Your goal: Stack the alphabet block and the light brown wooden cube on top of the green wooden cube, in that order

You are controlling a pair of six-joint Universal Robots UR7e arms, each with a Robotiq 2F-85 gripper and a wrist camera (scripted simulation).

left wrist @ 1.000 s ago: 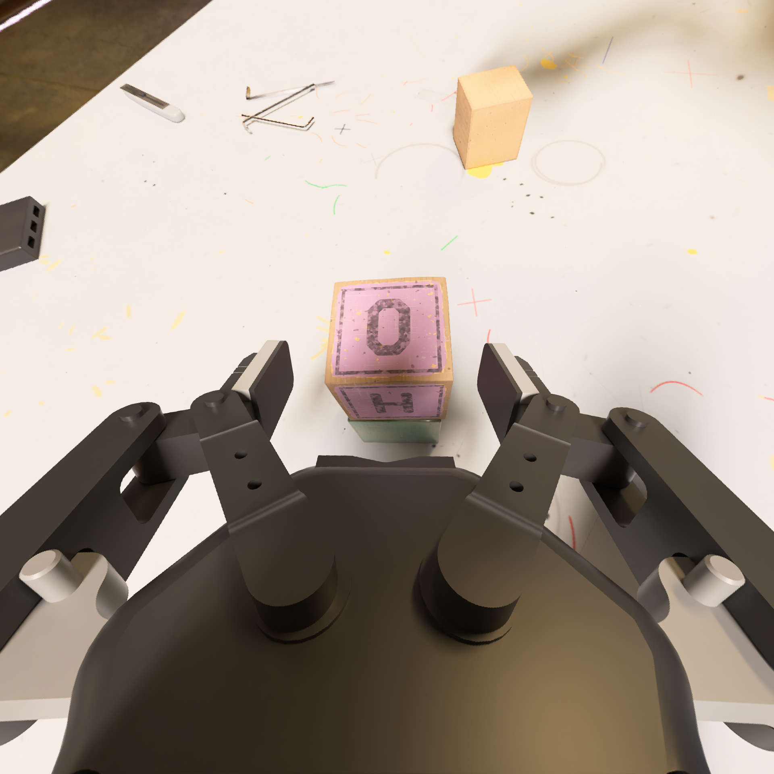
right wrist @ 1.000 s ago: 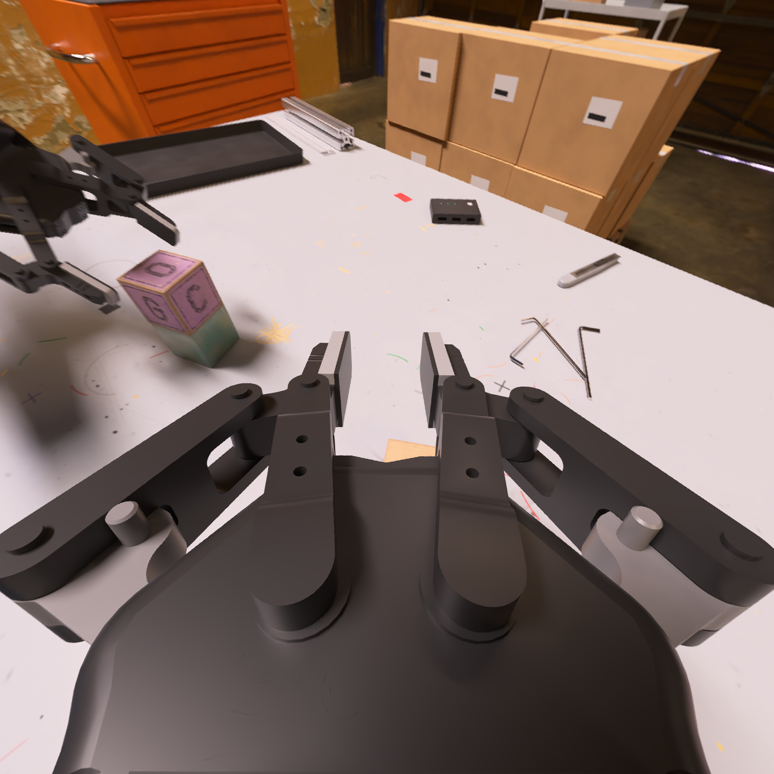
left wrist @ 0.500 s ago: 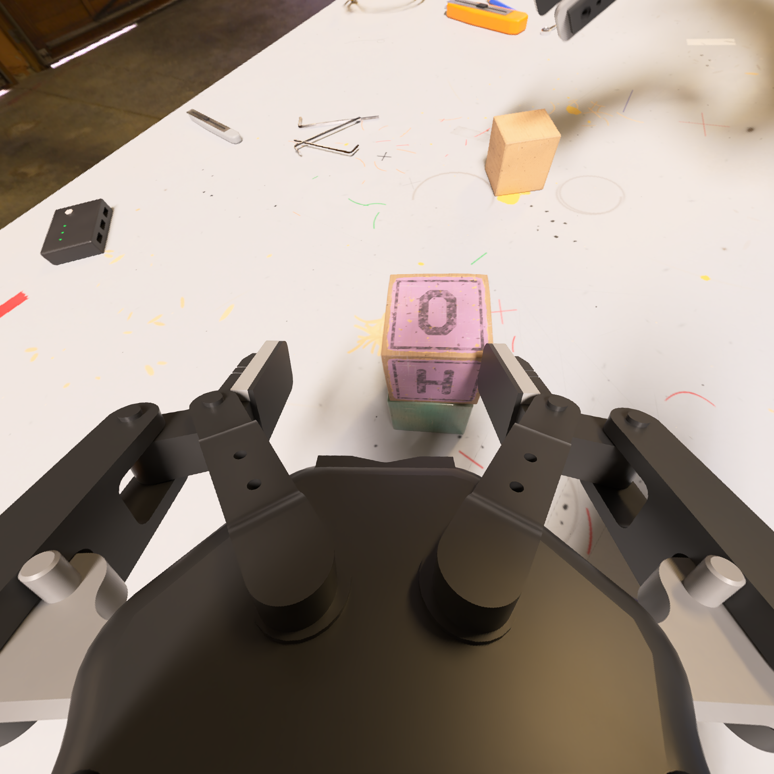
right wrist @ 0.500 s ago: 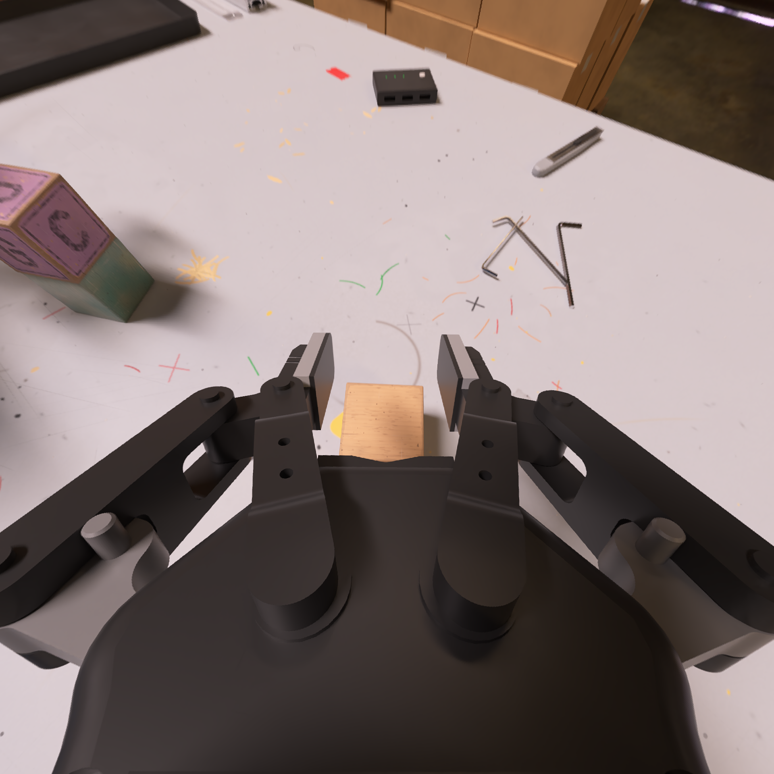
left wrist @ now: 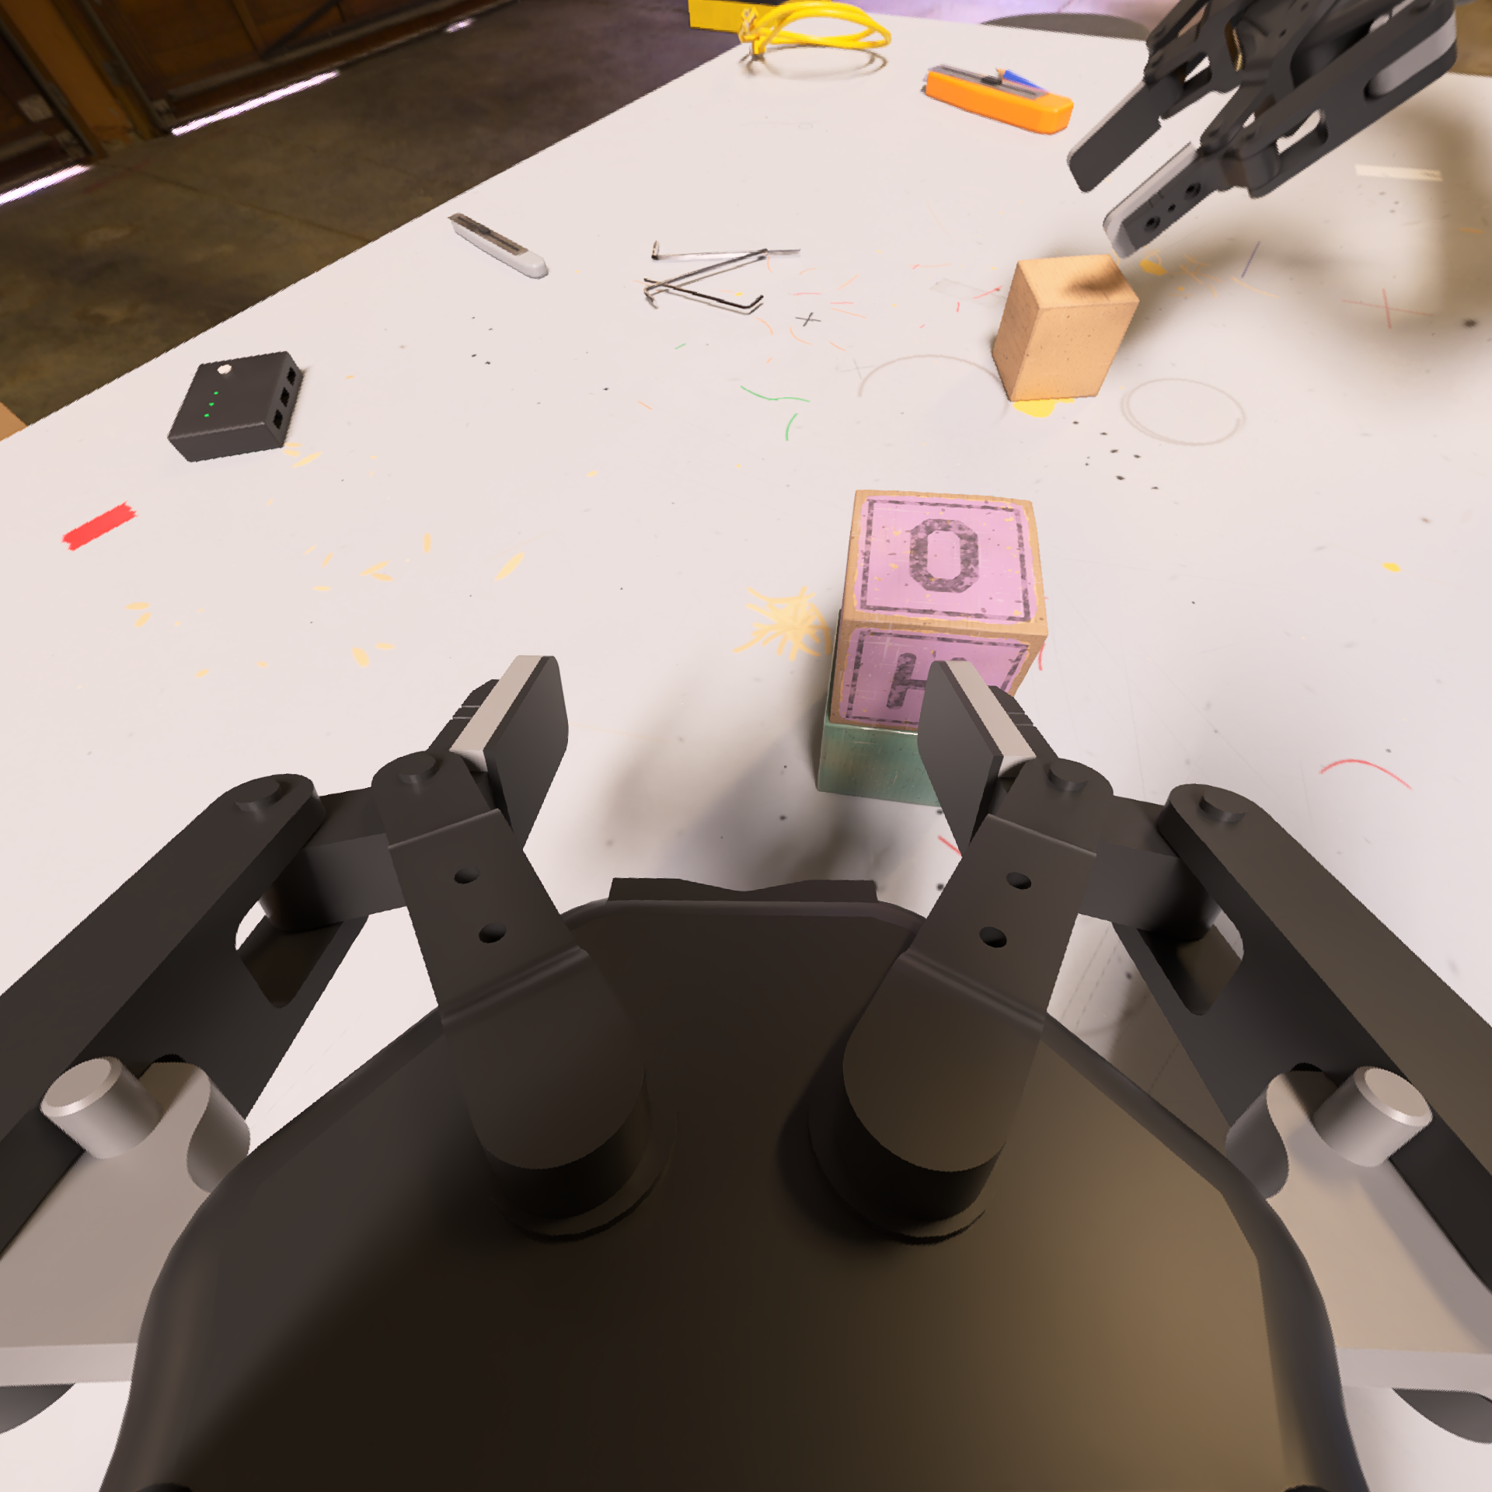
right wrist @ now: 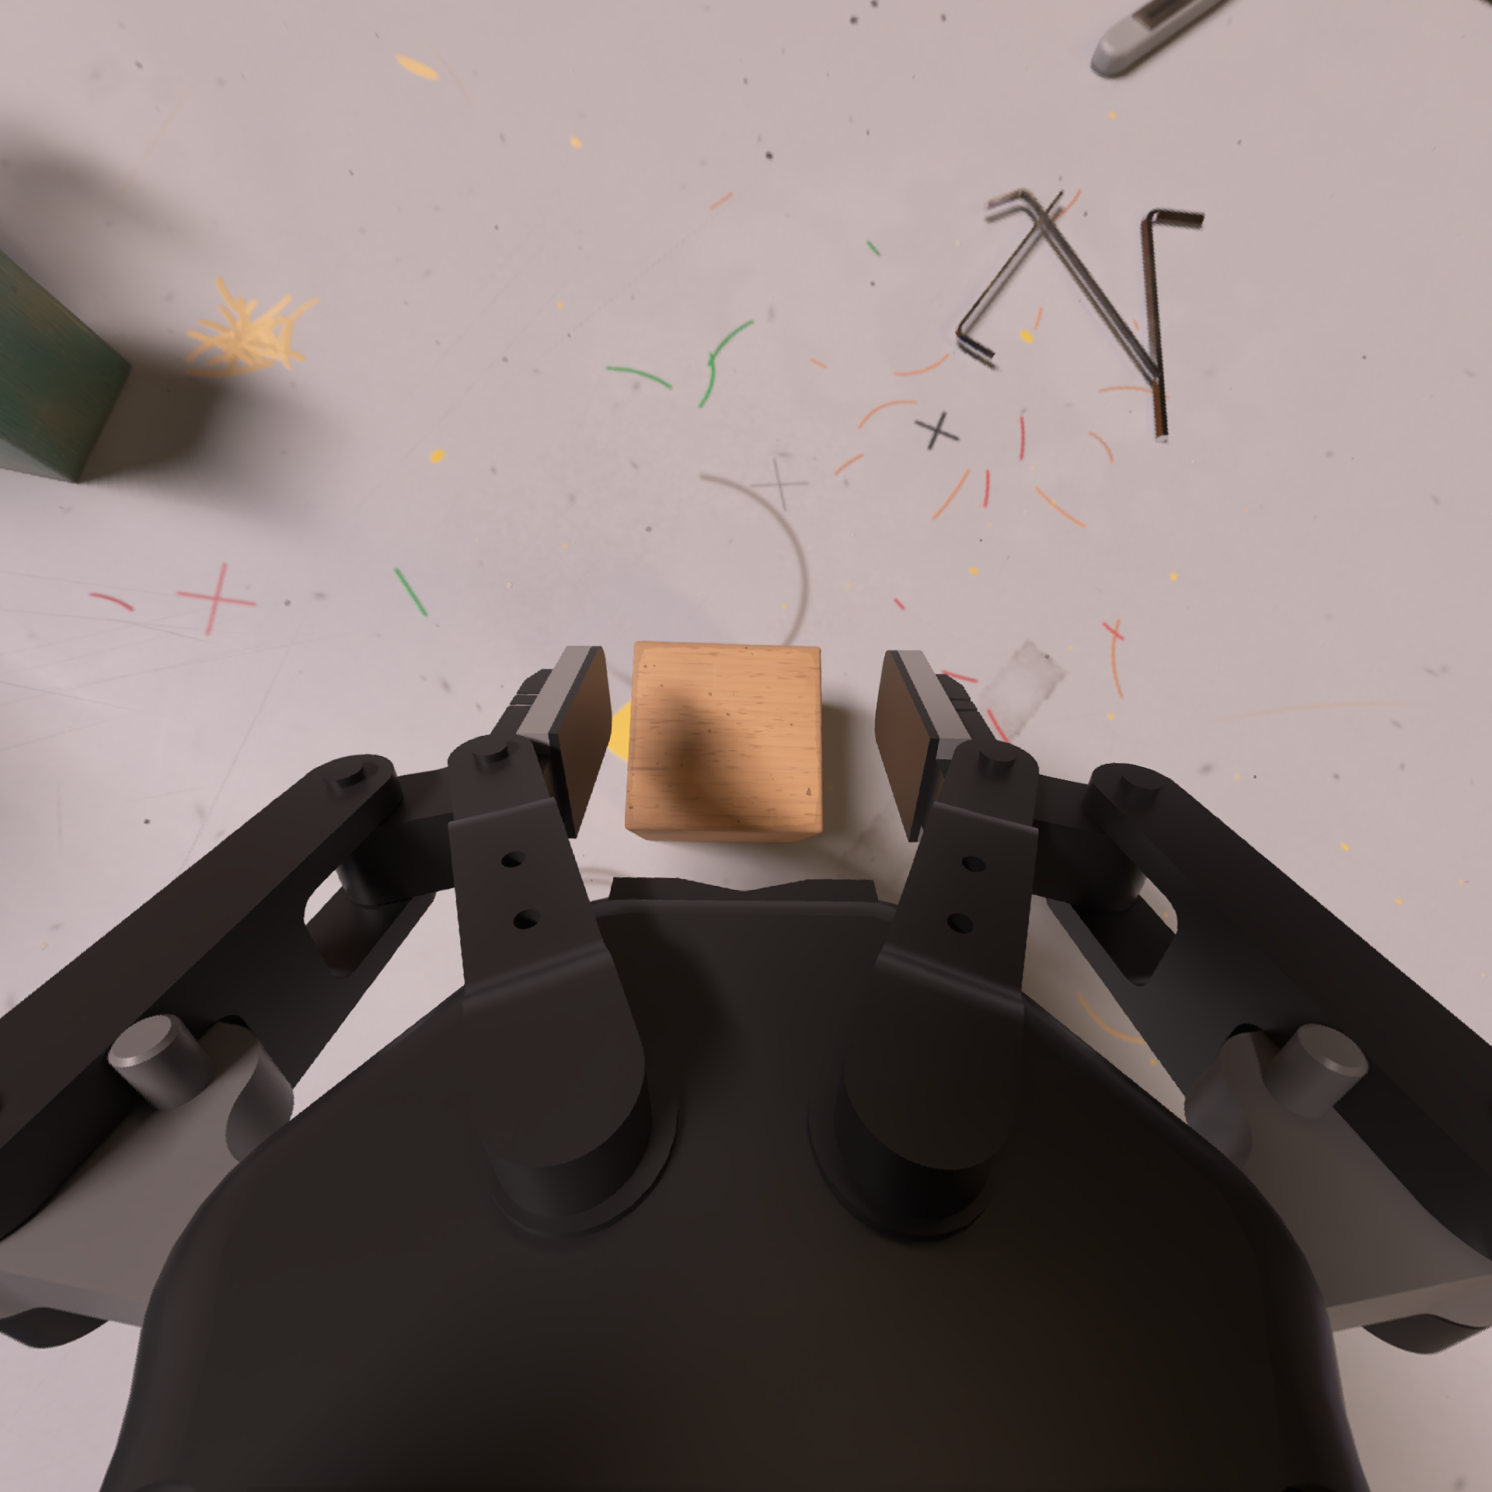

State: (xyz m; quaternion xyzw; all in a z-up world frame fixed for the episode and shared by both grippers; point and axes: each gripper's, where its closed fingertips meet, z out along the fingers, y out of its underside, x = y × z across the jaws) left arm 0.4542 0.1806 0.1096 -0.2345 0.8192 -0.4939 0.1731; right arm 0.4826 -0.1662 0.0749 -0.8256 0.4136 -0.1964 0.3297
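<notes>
The pink alphabet block (left wrist: 940, 589) sits on the green wooden cube (left wrist: 868, 763) on the white table. My left gripper (left wrist: 739, 727) is open and empty, above and to the left of that stack. The light brown wooden cube (right wrist: 724, 739) stands on the table directly between the open fingers of my right gripper (right wrist: 739, 739), which hovers just above it without touching. In the left wrist view the same cube (left wrist: 1062, 327) stands at the far right with the right gripper (left wrist: 1130, 194) over it. The green cube's corner (right wrist: 48, 387) shows at the left edge.
Several hex keys (left wrist: 710, 278) (right wrist: 1082, 299), a grey utility knife (left wrist: 500, 242), a black box (left wrist: 238, 404), an orange tool (left wrist: 997, 97) and a yellow cable (left wrist: 811, 28) lie farther back. The table's edge runs along the upper left.
My left gripper has drawn back, up and left from the stacked alphabet block, staying open. My right gripper has opened wider and come down over the light brown cube.
</notes>
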